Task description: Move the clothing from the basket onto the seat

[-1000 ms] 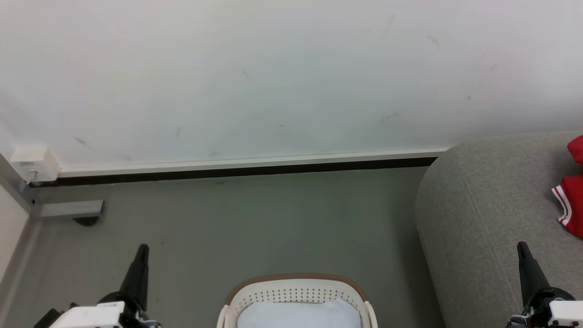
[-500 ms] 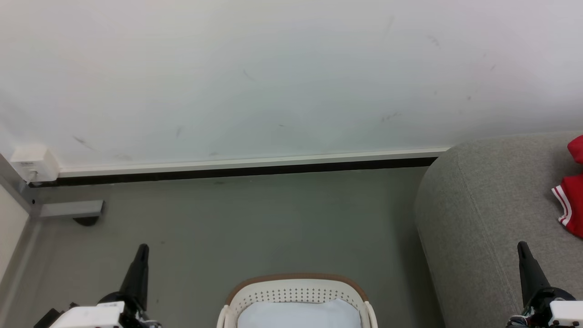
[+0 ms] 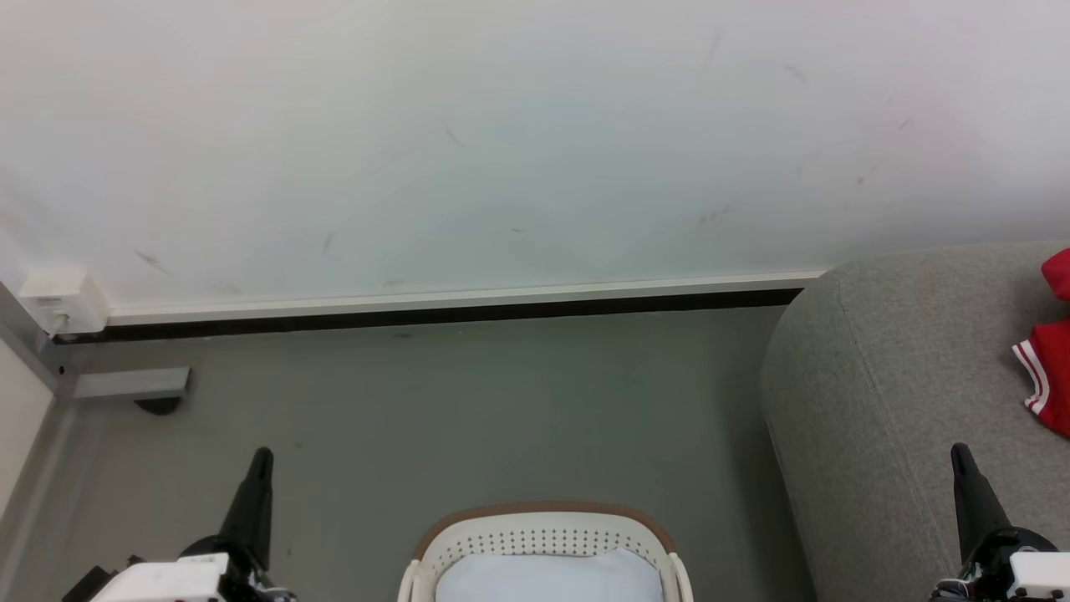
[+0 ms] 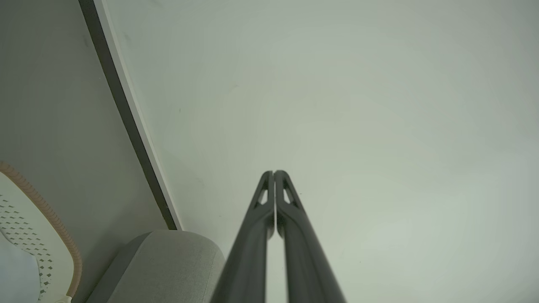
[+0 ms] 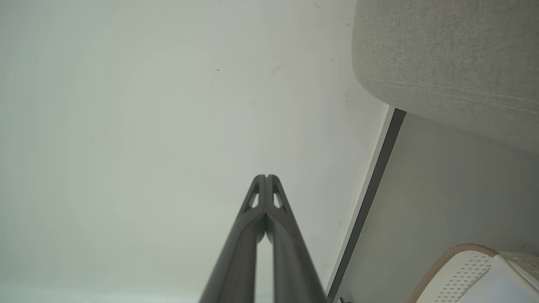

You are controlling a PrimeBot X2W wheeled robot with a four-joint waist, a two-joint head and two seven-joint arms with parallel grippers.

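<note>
**Head view**
- Left fingers (image 3: 261, 460): two long dark fingers pressed flat together, nothing between them. They sit low on the left over the grey floor (image 3: 468, 401), well apart from the basket.
- Right fingers (image 3: 960, 456): likewise closed tight and empty, low on the right, in front of the sofa's near side.
- Oval white perforated plastic basket with a brown rim (image 3: 543, 508): on the floor at bottom centre, between the two arms and near the sofa's rounded end. What shows of its inside is a plain white pad (image 3: 547, 577). Its near half is cut off by the edge.
- Large light grey fabric-upholstered sofa (image 3: 886, 376): on the right, against the scuffed white wall (image 3: 501, 125).
- Bright red soft garments (image 3: 1052, 368), one with a white-striped cuff: lying on the sofa at the far right, partly out of frame.

**Left wrist view**
- Left fingers: tips meeting, no gap, aimed at the wall.
- Basket rim and sofa end: both at lower left.

**Right wrist view**
- Right fingers: tips together, holding nothing.
- Stitched sofa corner: upper right.
- Basket rim with the pad: lower right.

**Status, as I judge it**
- Done: red clothing is already on the seat.
- Left: possibly nothing, since the visible part of the basket holds just the pad. Its hidden near half cannot be checked, so whether garments remain there cannot be told.
- Both arms look parked rather than reaching.
</note>
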